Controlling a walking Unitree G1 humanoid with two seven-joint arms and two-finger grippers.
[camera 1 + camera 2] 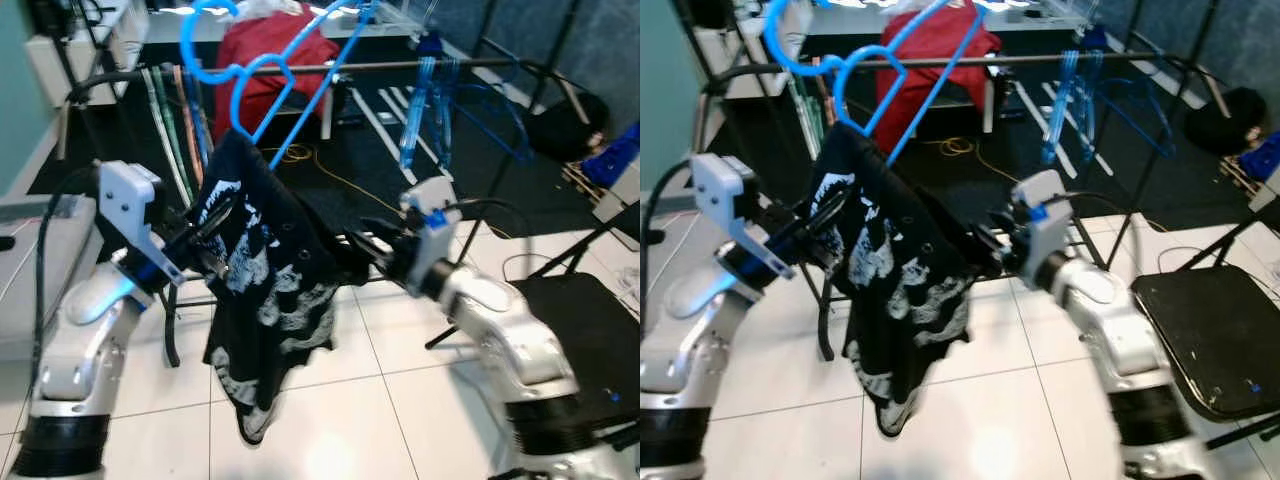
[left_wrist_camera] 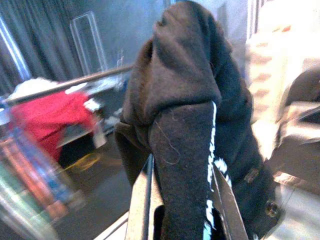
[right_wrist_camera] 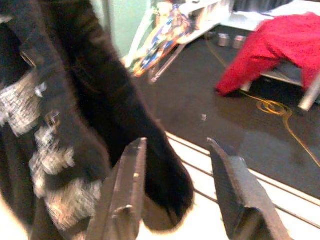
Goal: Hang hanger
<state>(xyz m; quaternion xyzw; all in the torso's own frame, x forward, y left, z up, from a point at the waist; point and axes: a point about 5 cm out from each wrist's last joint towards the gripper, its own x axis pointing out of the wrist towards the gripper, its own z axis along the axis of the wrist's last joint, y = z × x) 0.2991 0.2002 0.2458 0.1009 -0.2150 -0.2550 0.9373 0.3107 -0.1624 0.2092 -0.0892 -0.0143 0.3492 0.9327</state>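
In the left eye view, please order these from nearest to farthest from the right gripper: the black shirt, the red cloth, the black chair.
1. black shirt: beside the right gripper, on its left, at its tips.
2. black chair: on the floor, to its right.
3. red cloth: far behind the rail.

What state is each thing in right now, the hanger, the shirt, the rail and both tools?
Blue hanger: tilted, hook up by the rail, carrying the shirt.
Black printed shirt: draped on the hanger, hanging down crumpled.
Clothes rail: horizontal, with other blue hangers hanging on it.
Left tool: shut on the shirt.
Right tool: open, fingers beside the shirt's edge.
Red garment: lying in a heap behind the rail.
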